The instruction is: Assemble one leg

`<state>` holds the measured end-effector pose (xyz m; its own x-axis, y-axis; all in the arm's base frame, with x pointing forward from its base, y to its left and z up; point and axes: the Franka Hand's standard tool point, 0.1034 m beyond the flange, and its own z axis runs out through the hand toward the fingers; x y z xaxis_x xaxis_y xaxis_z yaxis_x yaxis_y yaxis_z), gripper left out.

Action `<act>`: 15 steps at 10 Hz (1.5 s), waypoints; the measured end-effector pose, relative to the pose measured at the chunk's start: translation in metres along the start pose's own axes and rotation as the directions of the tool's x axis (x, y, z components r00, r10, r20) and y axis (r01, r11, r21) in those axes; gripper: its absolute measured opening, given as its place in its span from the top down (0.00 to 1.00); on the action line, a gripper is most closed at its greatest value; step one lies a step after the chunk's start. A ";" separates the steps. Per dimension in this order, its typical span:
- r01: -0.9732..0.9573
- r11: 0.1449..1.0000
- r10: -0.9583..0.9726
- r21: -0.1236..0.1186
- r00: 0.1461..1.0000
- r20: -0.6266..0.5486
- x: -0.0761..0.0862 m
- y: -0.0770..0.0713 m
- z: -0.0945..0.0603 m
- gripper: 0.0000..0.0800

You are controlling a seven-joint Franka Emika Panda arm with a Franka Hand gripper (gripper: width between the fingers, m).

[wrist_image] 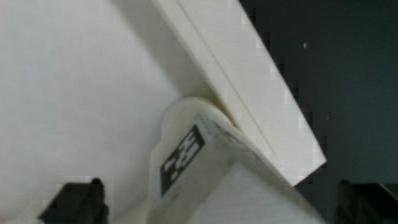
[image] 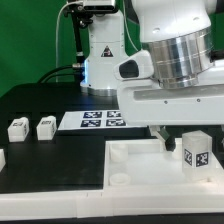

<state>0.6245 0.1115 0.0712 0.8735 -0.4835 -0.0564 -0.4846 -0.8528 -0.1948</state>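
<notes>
A small white leg (image: 197,153) with a black-and-white tag stands upright at the near right corner of the large white panel (image: 135,172). My gripper (image: 183,143) hangs over that corner. One finger (image: 165,141) shows to the left of the leg. In the wrist view the leg (wrist_image: 205,160) sits against the panel's raised rim (wrist_image: 240,85), between my dark fingertips (wrist_image: 75,202). The fingertips stand wide apart and clear of the leg's sides. The gripper (wrist_image: 217,208) is open and around the leg.
Two more tagged legs (image: 18,128) (image: 45,127) lie on the black table at the exterior view's left. Part of another white piece (image: 2,158) shows at the left edge. The marker board (image: 100,120) lies behind the panel. The arm's base (image: 100,55) stands at the back.
</notes>
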 end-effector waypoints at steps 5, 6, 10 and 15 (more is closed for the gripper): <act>0.422 0.905 -0.422 -0.052 0.906 0.002 -0.005 -0.005 0.003 0.30; 0.405 0.913 -0.405 -0.051 0.914 0.001 -0.006 -0.005 0.003 0.46; 0.058 0.998 -0.058 -0.039 0.998 -0.011 -0.004 -0.002 0.003 0.63; -0.727 0.685 0.727 0.044 0.686 0.022 -0.004 -0.004 0.006 0.63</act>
<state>0.6235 0.1183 0.0667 0.2480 -0.9475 -0.2018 -0.9652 -0.2237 -0.1356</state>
